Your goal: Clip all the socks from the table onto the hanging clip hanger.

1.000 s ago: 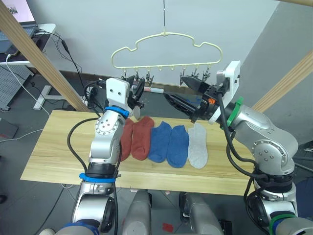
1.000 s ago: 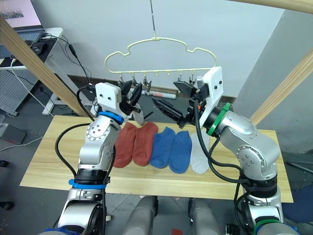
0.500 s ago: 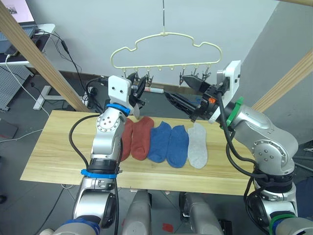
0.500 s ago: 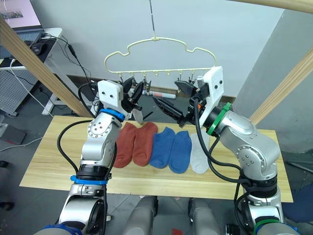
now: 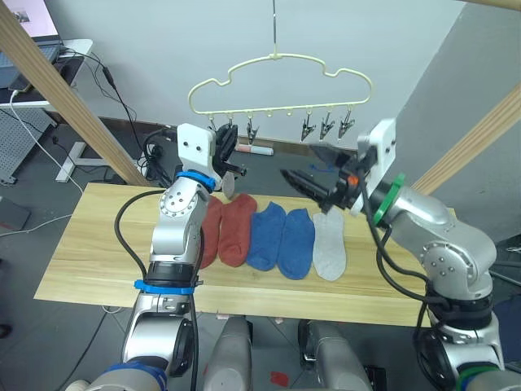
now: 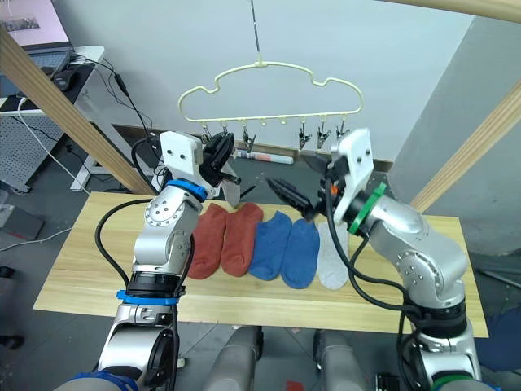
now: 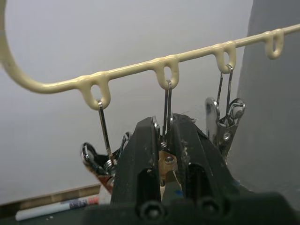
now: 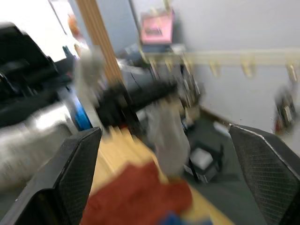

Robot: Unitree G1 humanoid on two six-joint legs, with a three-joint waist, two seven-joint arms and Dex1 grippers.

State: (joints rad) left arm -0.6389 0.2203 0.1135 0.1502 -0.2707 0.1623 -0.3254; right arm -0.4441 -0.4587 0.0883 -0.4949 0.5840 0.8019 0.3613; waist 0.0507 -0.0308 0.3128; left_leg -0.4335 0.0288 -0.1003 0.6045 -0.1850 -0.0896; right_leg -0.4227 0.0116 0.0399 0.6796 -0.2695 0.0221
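The pale yellow clip hanger (image 5: 277,62) hangs over the far edge of the table (image 5: 98,244). My left gripper (image 5: 230,151) is shut on one of its left clips (image 7: 165,140). A light grey sock (image 5: 229,184) dangles just below that clip; whether the clip grips it I cannot tell. On the table lie two rust-red socks (image 5: 236,230), two blue socks (image 5: 298,240) and one grey sock (image 5: 329,244), side by side. My right gripper (image 5: 309,169) is open and holds nothing. It hovers above the blue and grey socks, below the hanger's right clips (image 5: 326,127).
Slanted wooden beams stand at the left (image 5: 65,98) and right (image 5: 472,138) of the table. A desk with a laptop (image 5: 32,49) and cables is at the back left. A marker (image 5: 259,150) lies on the floor behind the table.
My right gripper has dropped down and away from the hanger's right clips, towards the table. The hanger has shifted slightly right. The left gripper stays at its clip.
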